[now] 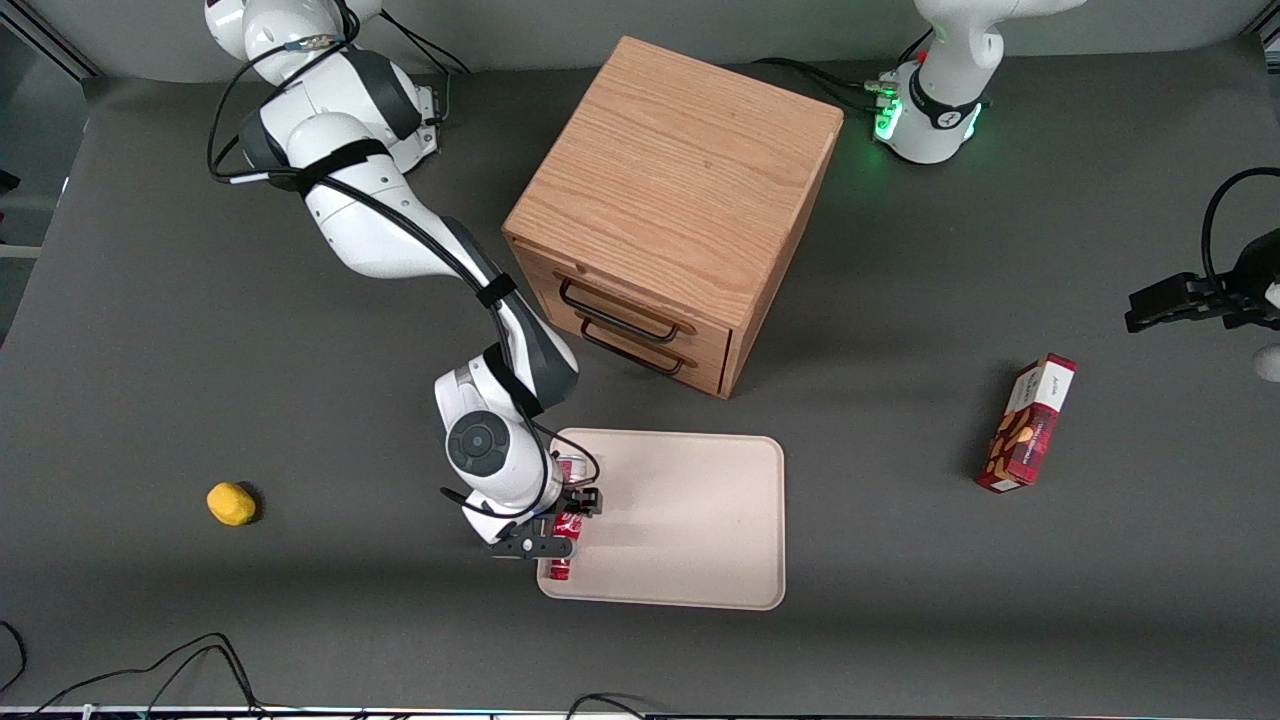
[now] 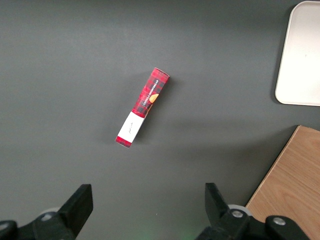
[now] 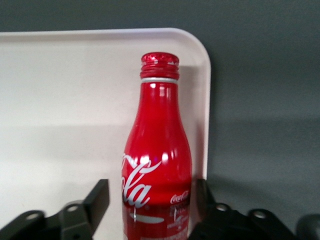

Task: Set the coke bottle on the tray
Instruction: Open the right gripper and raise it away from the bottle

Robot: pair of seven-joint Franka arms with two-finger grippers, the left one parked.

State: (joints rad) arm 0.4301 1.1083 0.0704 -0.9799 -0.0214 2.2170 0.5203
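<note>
Coke bottle point(image 3: 157, 160) base cut off by the frame edge; gripper point(image 1: 562, 520) hides most of it from the front.

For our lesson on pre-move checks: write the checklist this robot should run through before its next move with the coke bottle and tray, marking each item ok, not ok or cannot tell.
1. Coke bottle over the tray: ok, though close to the rim at the working arm's end.
2. Bottle resting on the tray, not hanging above it: cannot tell.
3. End effector straddles the bottle, with a gap showing beside one of its fingers: ok, open.
4. Bottle cap on: ok.
5. Drawer cabinet away from the lift path: ok, it stands farther from the front camera than the tray.
</note>
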